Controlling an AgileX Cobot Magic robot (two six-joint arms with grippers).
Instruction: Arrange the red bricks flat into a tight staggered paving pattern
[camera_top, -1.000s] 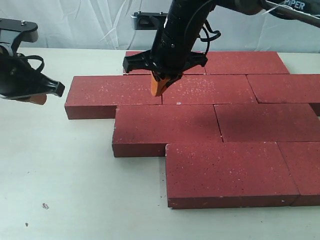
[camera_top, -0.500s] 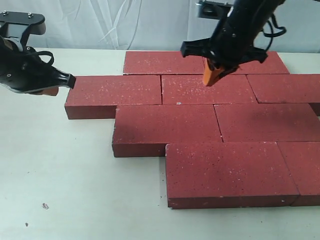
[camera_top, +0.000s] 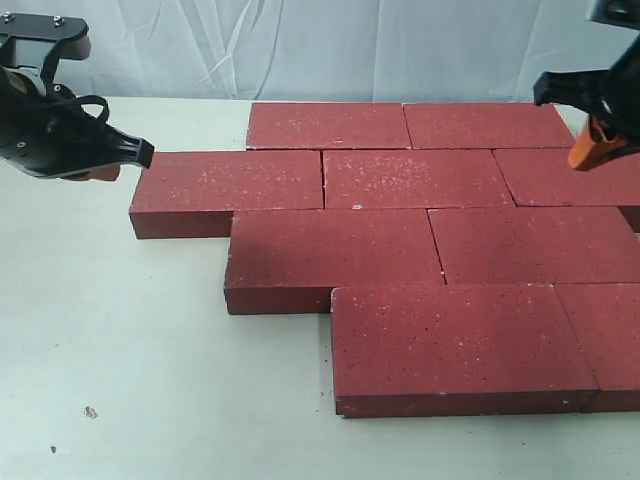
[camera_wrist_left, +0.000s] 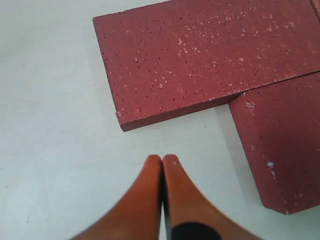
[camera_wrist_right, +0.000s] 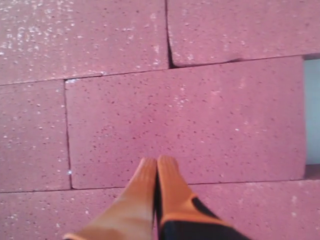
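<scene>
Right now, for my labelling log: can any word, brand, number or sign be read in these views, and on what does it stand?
No readable text in any view.
The dark-red rectangular paving bricks carry only white flecks, no stamp.
The orange-fingered left gripper, the right gripper and the pale table show no label.

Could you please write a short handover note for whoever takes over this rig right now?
Left gripper: shut, empty, over the bare table beside the second row's left end brick.
Right gripper: shut, empty, over the bricks on the right side.
Red bricks: nine in view, all flat, in four staggered rows; joints look tight.
Done: the paving pattern appears laid.
Left: probably only a check of the seams; the right edge runs out of the exterior view.
</scene>
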